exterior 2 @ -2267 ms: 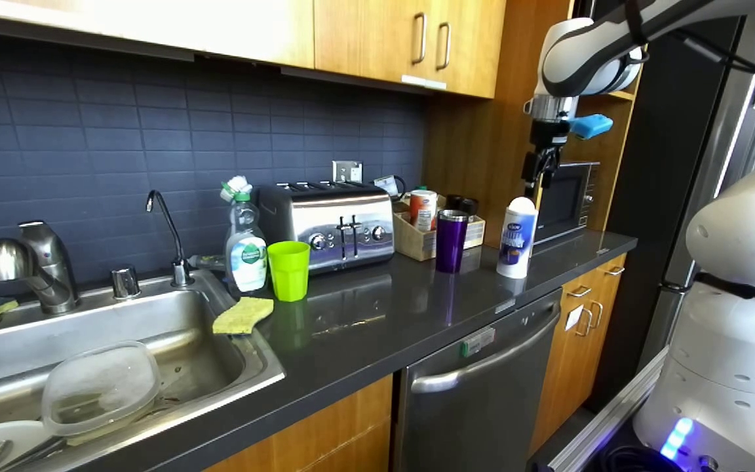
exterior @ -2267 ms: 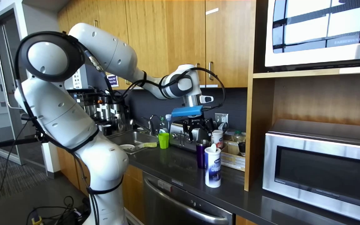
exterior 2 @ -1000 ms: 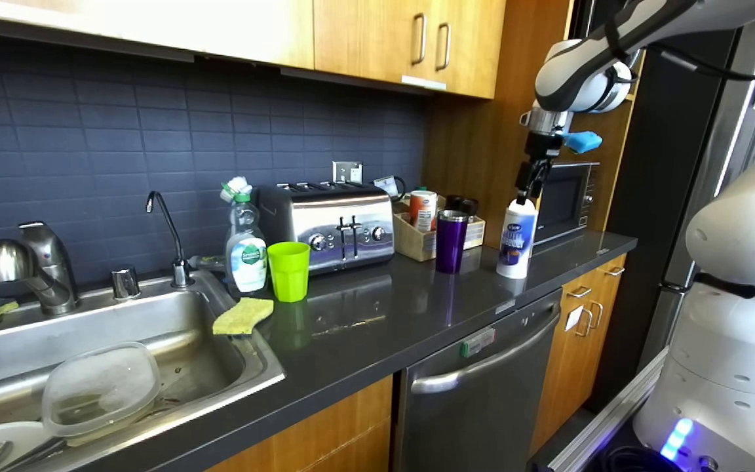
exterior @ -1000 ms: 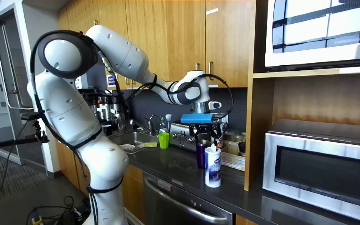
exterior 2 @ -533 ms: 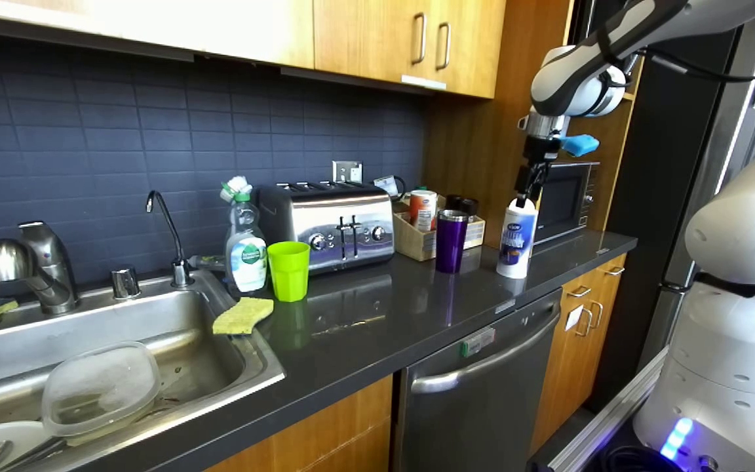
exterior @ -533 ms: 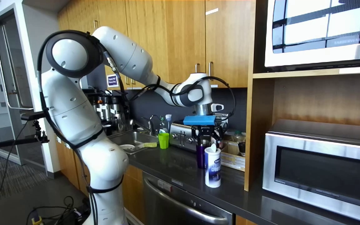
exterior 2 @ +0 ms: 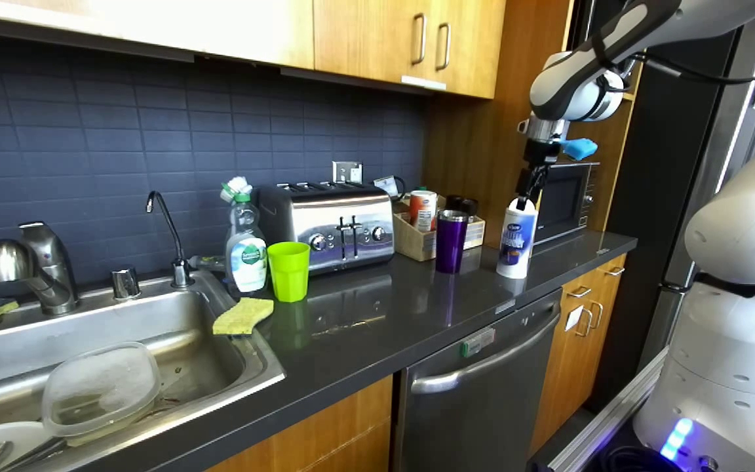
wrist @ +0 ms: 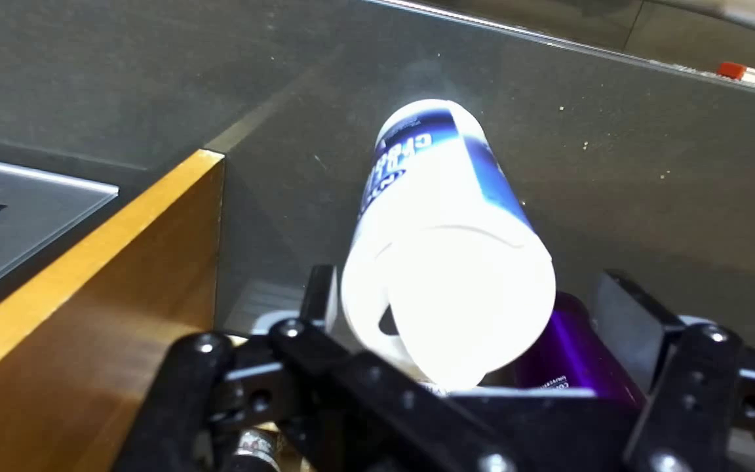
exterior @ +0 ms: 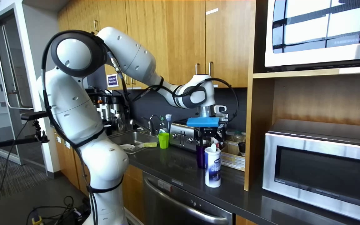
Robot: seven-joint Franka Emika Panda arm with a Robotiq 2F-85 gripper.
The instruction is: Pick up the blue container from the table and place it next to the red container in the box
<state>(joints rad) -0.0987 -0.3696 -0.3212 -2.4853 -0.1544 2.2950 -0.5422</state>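
Note:
The blue container (exterior: 213, 170), a slim bottle with a white top, stands upright on the dark countertop (exterior: 180, 170). It also shows in an exterior view (exterior 2: 516, 242) and, from above, in the wrist view (wrist: 443, 177). My gripper (wrist: 476, 305) is open; its fingers lie on either side of the white top, with the wider gap on the right. In an exterior view the gripper (exterior 2: 525, 196) hangs at the container's top; in another it (exterior: 210, 139) appears behind it. The red container (exterior 2: 423, 208) stands in the low pale box (exterior 2: 417, 242). Its lower part is hidden.
A dark purple tumbler (exterior 2: 451, 241) stands close to the blue container and shows behind it in the wrist view (wrist: 580, 354). A wooden partition (wrist: 154, 262) rises beside it. A toaster (exterior 2: 345, 226), a green cup (exterior 2: 289, 272) and a steel microwave (exterior: 320, 168) stand along the counter.
My gripper has moved down to the blue container's top and rightward in an exterior view, slowing in the last half second. It has levelled out. The container has not moved.

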